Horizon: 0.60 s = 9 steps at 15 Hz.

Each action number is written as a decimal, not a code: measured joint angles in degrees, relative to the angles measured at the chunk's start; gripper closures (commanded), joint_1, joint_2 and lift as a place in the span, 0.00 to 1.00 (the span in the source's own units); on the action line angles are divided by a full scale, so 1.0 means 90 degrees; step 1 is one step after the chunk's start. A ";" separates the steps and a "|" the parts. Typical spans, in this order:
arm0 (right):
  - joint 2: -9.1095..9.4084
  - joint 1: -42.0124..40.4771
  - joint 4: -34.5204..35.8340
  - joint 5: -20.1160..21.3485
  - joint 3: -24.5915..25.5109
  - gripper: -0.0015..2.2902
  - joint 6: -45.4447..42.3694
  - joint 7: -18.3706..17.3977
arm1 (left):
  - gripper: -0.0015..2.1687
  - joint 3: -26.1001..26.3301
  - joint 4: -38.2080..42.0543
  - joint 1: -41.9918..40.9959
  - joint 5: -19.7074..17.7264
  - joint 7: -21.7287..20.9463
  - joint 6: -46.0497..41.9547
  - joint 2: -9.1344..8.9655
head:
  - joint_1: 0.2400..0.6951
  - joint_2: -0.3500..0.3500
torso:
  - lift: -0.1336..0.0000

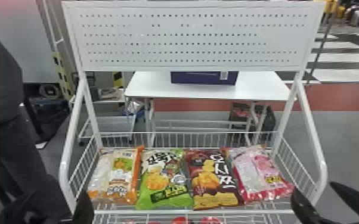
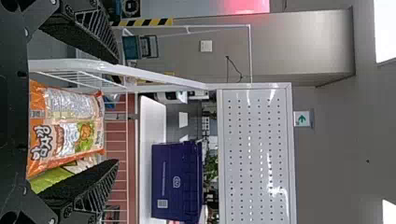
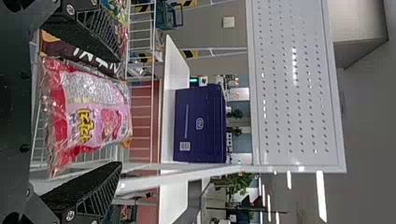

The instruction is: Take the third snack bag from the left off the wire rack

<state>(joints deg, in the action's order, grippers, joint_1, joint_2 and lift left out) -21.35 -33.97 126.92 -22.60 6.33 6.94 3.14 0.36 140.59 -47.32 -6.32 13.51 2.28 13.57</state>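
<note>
Four snack bags lie side by side in the one wire rack (image 1: 65, 166): an orange bag (image 1: 114, 175), a green bag (image 1: 162, 181), a dark red bag (image 1: 211, 178) and a pink bag (image 1: 259, 174). The dark red bag is third from the left, edge to edge with its green and pink neighbours. The left hand (image 2: 114, 109) waits at the rack's front while the right hand moves, both spread and holding nothing. The right hand faces the pink bag, so a straight reach would likely take the wrong one. The crowded edges could also drag a neighbour out.

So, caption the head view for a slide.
Four snack bags line the wire rack; the third bag is dark red.
</note>
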 measured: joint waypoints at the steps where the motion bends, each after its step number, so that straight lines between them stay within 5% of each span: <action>1: 0.0048 0.0617 -0.0395 0.0204 -0.0462 0.05 0.0193 -0.0092 | 0.06 0.0029 -0.0026 0.0014 0.0010 -0.0007 0.0013 0.0005 | 0.57 0.50 | 1.00; 4: 0.0378 0.2331 -0.1638 0.0489 -0.1532 0.05 0.1163 -0.0277 | 0.06 0.0083 -0.0072 0.0032 0.0045 0.0003 0.0034 0.0042 | 0.57 0.50 | 1.00; 9: 0.0829 0.3951 -0.3286 0.0626 -0.2607 0.06 0.1755 -0.0231 | 0.06 0.0029 -0.0153 0.0087 0.0000 0.0022 0.0046 0.0112 | 0.57 0.50 | 1.00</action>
<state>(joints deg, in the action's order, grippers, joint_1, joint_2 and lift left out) -13.89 1.59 97.35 -16.97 -17.13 22.74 1.06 0.62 139.21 -46.54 -6.33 13.71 2.70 14.58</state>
